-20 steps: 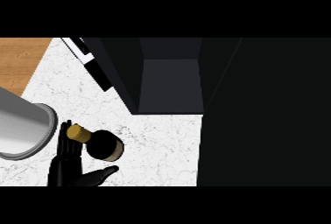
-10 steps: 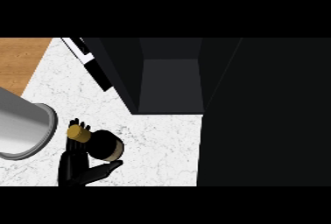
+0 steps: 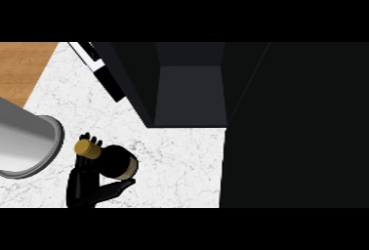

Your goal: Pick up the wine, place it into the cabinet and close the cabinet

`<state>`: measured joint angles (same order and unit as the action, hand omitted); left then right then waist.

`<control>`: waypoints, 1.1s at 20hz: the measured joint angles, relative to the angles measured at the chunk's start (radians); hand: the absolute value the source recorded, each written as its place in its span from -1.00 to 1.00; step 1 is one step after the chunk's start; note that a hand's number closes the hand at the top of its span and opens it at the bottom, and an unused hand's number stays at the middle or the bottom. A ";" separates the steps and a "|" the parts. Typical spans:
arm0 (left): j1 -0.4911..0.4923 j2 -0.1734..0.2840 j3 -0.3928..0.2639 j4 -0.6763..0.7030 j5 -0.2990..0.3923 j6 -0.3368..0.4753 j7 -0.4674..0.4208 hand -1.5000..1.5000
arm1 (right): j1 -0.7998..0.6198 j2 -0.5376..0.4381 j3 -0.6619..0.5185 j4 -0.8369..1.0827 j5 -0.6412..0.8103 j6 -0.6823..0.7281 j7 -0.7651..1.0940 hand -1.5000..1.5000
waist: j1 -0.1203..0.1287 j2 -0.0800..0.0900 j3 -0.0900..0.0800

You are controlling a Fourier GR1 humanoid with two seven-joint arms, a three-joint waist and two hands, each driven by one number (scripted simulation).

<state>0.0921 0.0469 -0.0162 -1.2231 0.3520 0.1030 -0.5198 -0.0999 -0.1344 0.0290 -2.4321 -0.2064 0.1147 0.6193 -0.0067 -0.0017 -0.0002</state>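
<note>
Wine bottle, dark-bodied with a gold cap, stands on the white marbled counter at the lower left of the head view, seen from almost directly above so that the cap points toward the upper left. One black robot hand enters from the lower edge at the left and is still open beside the bottle: fingers rise along the bottle's left side past the cap, and the thumb curls under the bottle's lower right edge. Only this one robot hand shows; given its place at the view's left, it reads as the left hand, and the right hand is outside the view. Just left of the hand, a large grey cylindrical form comes in from the left edge, its rounded end close to the fingers but apart from them. Above and to the right of the bottle, well apart from it, the dark cabinet stands open, its grey inner floor visible. A black-and-white object lies beside the cabinet at the upper left. A strip of wood surface shows in the top left corner.
</note>
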 measured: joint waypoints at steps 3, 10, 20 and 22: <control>-0.014 0.002 0.020 0.031 0.013 -0.027 -0.028 -1.00 | -0.008 0.004 0.008 -0.002 0.003 -0.009 0.009 -1.00 | 0.000 0.000 0.000; -0.075 -0.009 0.018 0.106 0.052 -0.091 -0.059 1.00 | 0.035 0.012 0.006 -0.002 0.007 0.012 -0.026 -1.00 | -0.003 0.000 0.000; -0.116 0.007 -0.046 0.156 -0.084 -0.085 -0.149 1.00 | 0.045 0.024 0.008 0.004 0.013 0.018 -0.046 -1.00 | -0.001 -0.002 0.001; -0.107 0.043 -0.039 0.150 -0.086 -0.114 -0.158 1.00 | 0.050 0.021 0.004 -0.001 0.013 0.018 -0.044 -1.00 | -0.002 -0.003 0.001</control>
<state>-0.0151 0.0901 -0.0557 -1.0730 0.2658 -0.0108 -0.6776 -0.0494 -0.1133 0.0331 -2.4329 -0.1935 0.1331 0.5749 -0.0088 -0.0044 0.0005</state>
